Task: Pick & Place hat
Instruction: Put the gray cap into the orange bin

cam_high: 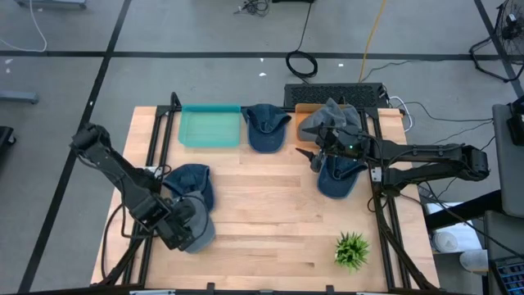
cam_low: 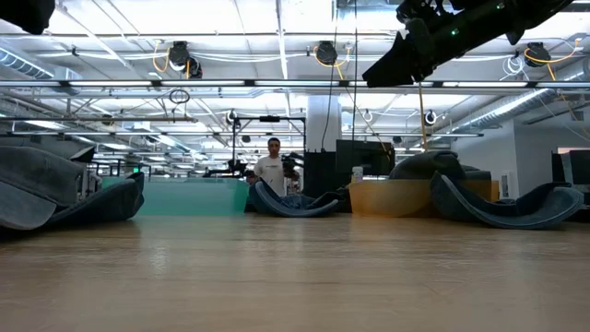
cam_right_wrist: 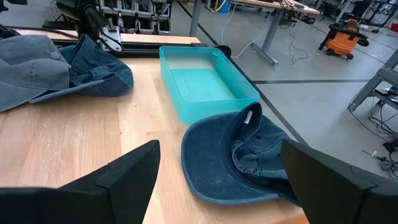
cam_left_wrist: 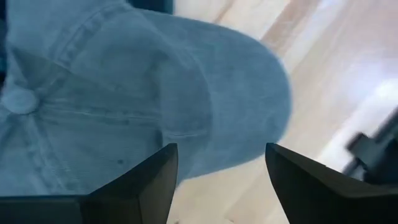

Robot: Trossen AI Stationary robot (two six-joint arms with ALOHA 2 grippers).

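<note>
A pale grey-blue cap (cam_high: 199,228) lies crown up near the table's left front, its brim (cam_left_wrist: 249,93) on the wood. It overlaps a dark blue hat (cam_high: 190,182). My left gripper (cam_left_wrist: 217,177) hangs open just over the pale cap, pointing down, one finger on either side of the brim's edge. My right gripper (cam_high: 308,153) is open and nearly level, high over the table's middle right. It faces another dark blue hat (cam_right_wrist: 239,158) that lies upside down beside the teal tray (cam_right_wrist: 205,81). One more dark hat (cam_high: 337,176) lies under the right arm.
An orange bin (cam_high: 309,121) at the far right holds a grey hat (cam_high: 336,115). A small green plant (cam_high: 352,250) stands near the front right. Bare wood spans the table's middle and front. A person (cam_low: 273,171) stands far behind the table.
</note>
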